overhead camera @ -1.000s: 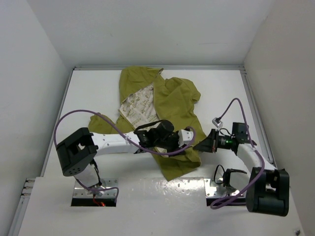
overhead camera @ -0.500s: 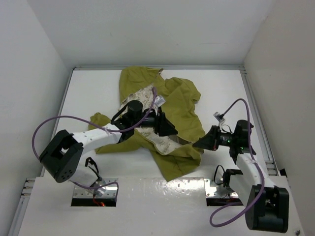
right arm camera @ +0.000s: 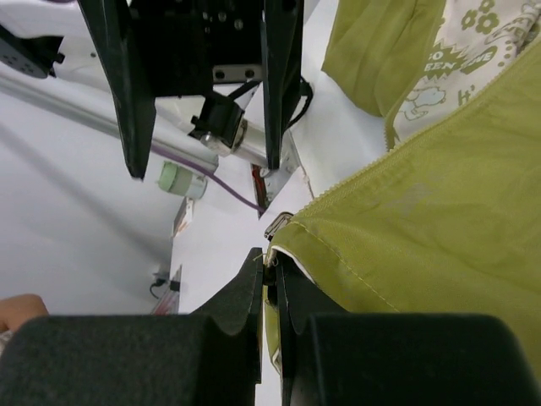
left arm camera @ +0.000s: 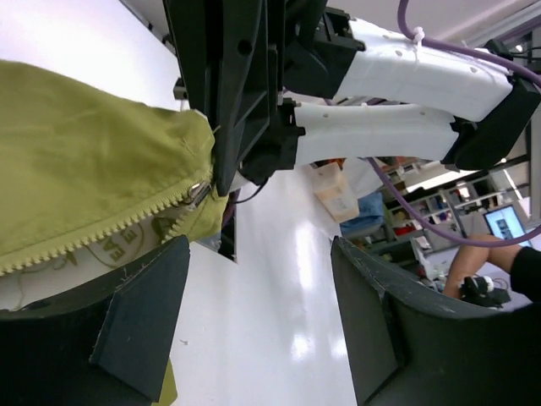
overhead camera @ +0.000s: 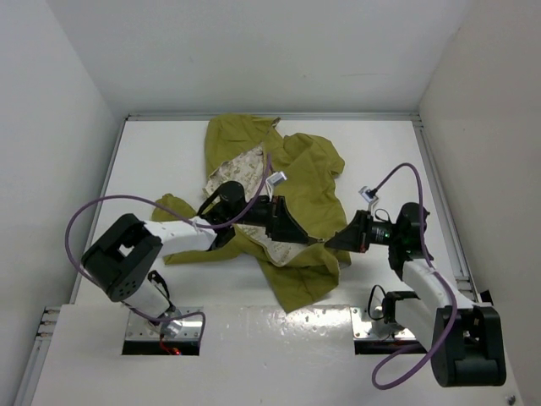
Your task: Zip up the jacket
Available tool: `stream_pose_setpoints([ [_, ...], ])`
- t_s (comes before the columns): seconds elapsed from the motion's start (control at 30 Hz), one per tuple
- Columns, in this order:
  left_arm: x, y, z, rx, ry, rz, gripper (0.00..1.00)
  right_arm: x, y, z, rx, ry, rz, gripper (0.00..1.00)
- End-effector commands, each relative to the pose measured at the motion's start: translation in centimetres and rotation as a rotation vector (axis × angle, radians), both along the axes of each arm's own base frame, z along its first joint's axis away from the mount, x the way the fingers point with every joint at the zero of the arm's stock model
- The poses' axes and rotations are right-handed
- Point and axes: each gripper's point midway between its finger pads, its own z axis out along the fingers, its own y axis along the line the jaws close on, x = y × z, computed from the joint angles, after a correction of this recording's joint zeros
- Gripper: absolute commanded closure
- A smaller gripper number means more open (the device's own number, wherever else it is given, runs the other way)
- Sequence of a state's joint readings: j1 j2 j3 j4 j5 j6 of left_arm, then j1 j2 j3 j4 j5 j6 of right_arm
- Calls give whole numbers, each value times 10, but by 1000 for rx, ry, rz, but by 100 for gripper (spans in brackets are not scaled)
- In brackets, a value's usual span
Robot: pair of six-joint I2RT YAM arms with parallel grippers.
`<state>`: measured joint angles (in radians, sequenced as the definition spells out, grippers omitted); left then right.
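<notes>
The olive-green jacket (overhead camera: 308, 169) lies crumpled in the middle of the white table, its front open and its cream printed lining (overhead camera: 237, 178) showing. My right gripper (overhead camera: 331, 244) is shut on the jacket's bottom hem corner (right arm camera: 439, 220), right beside the metal zipper slider (right arm camera: 281, 225). My left gripper (overhead camera: 294, 231) is open and empty, and hovers over the lower flap facing the right gripper. In the left wrist view the left gripper (left arm camera: 259, 254) has bare table between its fingers. The jacket edge (left arm camera: 84, 152) with zipper teeth and the slider (left arm camera: 199, 194) hangs from the right gripper's fingers (left arm camera: 245, 93).
White walls close the table (overhead camera: 152, 161) on the left, back and right. Metal base plates (overhead camera: 161, 331) sit at the near edge. Purple cables (overhead camera: 93, 222) loop from both arms. The left gripper's fingers (right arm camera: 127, 93) show in the right wrist view.
My left arm has risen and turned its gripper above the jacket. The lower flap now lies open, showing lining. My right gripper has shifted slightly left, still holding the hem.
</notes>
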<state>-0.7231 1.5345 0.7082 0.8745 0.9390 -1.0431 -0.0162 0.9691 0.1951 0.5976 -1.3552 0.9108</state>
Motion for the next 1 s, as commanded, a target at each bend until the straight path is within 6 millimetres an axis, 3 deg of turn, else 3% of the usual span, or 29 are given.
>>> stream_pose_setpoints([
  [0.0,-9,-4,8,-47,6,-41,27,12,1,20,0,-88,-28,100],
  [0.37,2,-13,1,-78,119,-16,45,13,6,22,-14,-84,-74,100],
  [0.8,14,-20,-15,-76,207,58,45,16,5,28,-12,-100,-127,100],
  [0.97,20,-22,-22,-80,224,77,38,12,4,28,-9,-107,-130,100],
])
